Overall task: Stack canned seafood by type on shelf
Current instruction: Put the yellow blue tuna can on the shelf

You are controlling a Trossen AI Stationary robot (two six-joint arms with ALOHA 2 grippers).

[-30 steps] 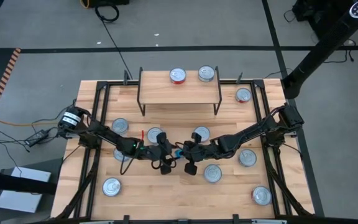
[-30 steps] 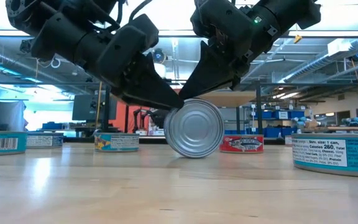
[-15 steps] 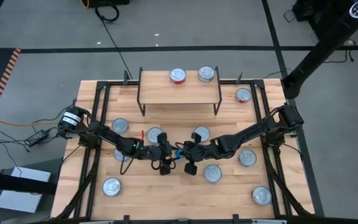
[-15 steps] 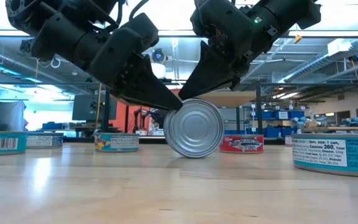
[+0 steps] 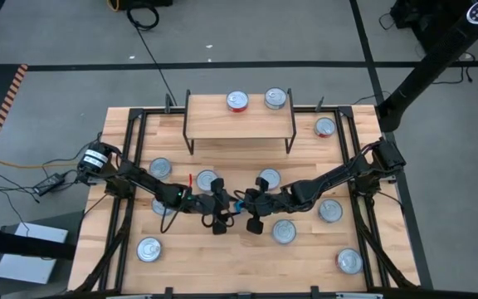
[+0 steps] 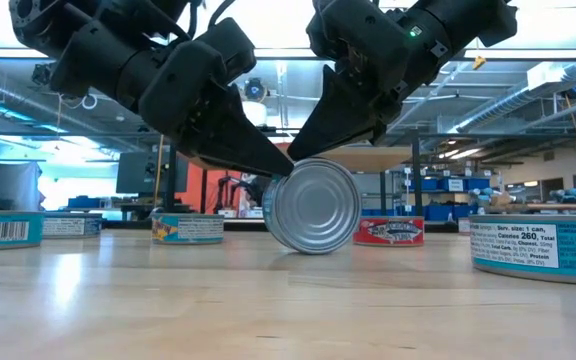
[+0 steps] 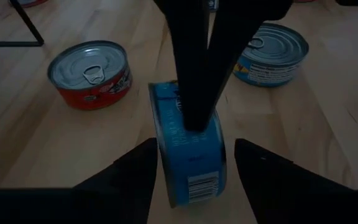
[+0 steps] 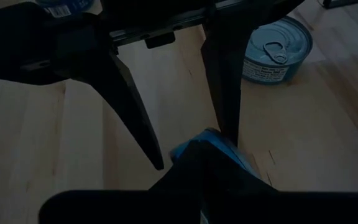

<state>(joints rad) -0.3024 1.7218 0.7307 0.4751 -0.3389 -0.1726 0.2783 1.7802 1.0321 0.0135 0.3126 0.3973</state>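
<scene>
A blue-labelled can (image 7: 188, 155) stands on its edge at the table's middle (image 5: 237, 203), its silver face (image 6: 313, 205) toward the near edge. My left gripper (image 7: 191, 165) comes from the table's left, open, with one finger beside each flat face of the can. My right gripper (image 6: 306, 155) comes from the table's right, slanting down, shut, its tips on top of the can. The shelf (image 5: 239, 120) stands at the far edge with a red-labelled can (image 5: 237, 101) and another can (image 5: 275, 99) on it. My left gripper: one finger (image 7: 138, 171) stands close against a flat face of the can and the other (image 7: 263, 171) shows a thin gap. I cannot tell whether either touches. My right gripper rests its shut fingertips (image 7: 194, 115) on the top of the can's curved blue wall (image 7: 188, 140), slanting down from the table's right. The can stays on edge on the table.
Loose cans lie flat around the arms: a red one (image 7: 91, 73) and a teal one (image 7: 272, 51) just beyond the grippers, others toward the left (image 5: 160, 168), right (image 5: 330, 210) and near edges (image 5: 284, 231), (image 5: 148, 248), (image 5: 348, 262). One (image 5: 325, 127) lies right of the shelf.
My left gripper has shifted slightly at the can. The can, still on its edge, has turned a little and now shows a sliver of its side wall in the low view.
</scene>
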